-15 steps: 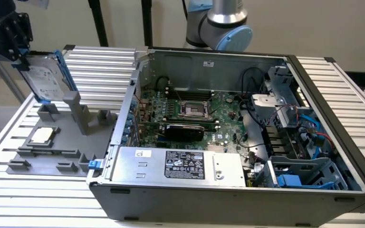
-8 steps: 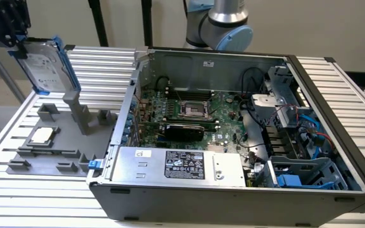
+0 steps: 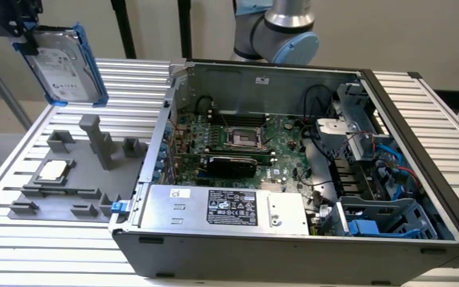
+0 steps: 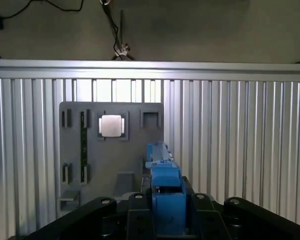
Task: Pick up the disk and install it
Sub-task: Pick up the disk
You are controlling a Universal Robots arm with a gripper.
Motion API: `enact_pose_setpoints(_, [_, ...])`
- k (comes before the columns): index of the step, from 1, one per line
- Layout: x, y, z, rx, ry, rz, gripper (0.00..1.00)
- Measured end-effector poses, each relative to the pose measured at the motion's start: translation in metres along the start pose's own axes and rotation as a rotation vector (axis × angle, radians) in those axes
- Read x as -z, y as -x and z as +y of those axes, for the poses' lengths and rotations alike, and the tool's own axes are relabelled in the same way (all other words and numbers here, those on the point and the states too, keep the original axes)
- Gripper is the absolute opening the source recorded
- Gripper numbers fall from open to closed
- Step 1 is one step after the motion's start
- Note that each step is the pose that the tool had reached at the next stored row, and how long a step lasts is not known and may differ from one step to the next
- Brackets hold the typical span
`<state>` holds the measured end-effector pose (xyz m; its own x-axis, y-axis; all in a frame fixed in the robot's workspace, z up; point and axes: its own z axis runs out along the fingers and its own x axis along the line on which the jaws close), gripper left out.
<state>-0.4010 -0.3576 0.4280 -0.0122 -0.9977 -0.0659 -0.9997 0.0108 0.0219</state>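
**Exterior view.** In the upper left of the frame, the black gripper holds the disk, a flat silver-grey hard drive with a white label framed by a blue plastic carrier. Its jaws are closed on the carrier's upper end. The disk hangs nearly upright and slightly tilted, clear of every surface. Below it, at centre left, a grey plastic fixture plate with raised posts lies on the ribbed aluminium table. A small square silver chip sits in one of the plate's recesses. The centre and right of the frame show an open dark-grey computer case. Inside it are a green motherboard, a silver box with a black-and-white label and a blue plastic drive bay. The grey-and-blue robot arm rises behind the case at top centre.

**Wrist view.** The disk appears edge-on as a blue rail clamped between the dark fingers of the gripper. Beyond it lie the fixture plate, which carries the chip, and the table.
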Motion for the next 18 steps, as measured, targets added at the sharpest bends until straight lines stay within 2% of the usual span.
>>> enact_pose_setpoints(4, [0.0183,0.001,-0.0175,0.0,0.0028,-0.0017,0.33])
enact_pose_setpoints(11, [0.0499,0.003,-0.0489,-0.001,0.0137,-0.0024,0.33])
enact_pose_setpoints(15, [0.0582,0.002,-0.0668,-0.001,0.0199,-0.0039,0.33])
enact_pose_setpoints(18, [0.059,-0.002,-0.0807,-0.001,0.0208,-0.0039,0.33])
